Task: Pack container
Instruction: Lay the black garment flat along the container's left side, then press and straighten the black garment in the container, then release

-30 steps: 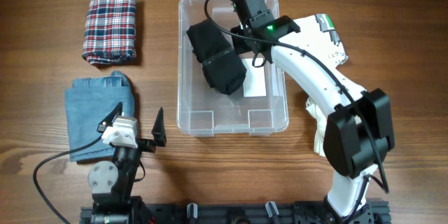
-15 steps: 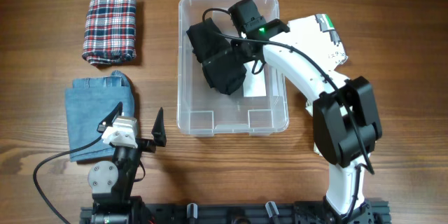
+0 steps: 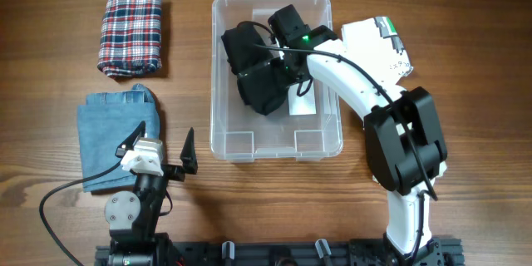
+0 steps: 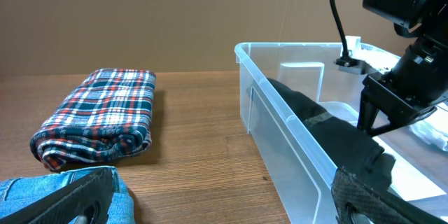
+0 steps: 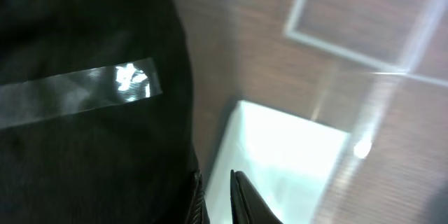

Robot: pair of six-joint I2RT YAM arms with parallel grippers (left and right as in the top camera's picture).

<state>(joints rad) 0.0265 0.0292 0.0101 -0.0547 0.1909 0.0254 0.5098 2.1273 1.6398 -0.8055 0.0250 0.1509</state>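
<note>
Roughly at the upper middle of the overhead view, the clear container [image 3: 218, 91] sits on the wooden desk [image 3: 50, 91]. A folded black garment [image 3: 253, 71] lies in its left half and a white label [image 3: 304, 101] shows on its base.

The right gripper [image 5: 218, 197] reaches down inside the container at the garment's right edge. Its fingers are drawn nearly together with only a slit between them. The wrist view is blurred, so I cannot tell whether any cloth is pinched there.

At the lower left, the left gripper [image 3: 160, 150] hangs with its fingers spread wide and holds nothing. Just beside it lies a folded blue denim piece [image 3: 112, 137]. A folded plaid cloth [image 3: 130, 32] lies at the upper left, well apart from the container. A white bundle [image 3: 378, 50] lies just beside the container's right wall.
</note>
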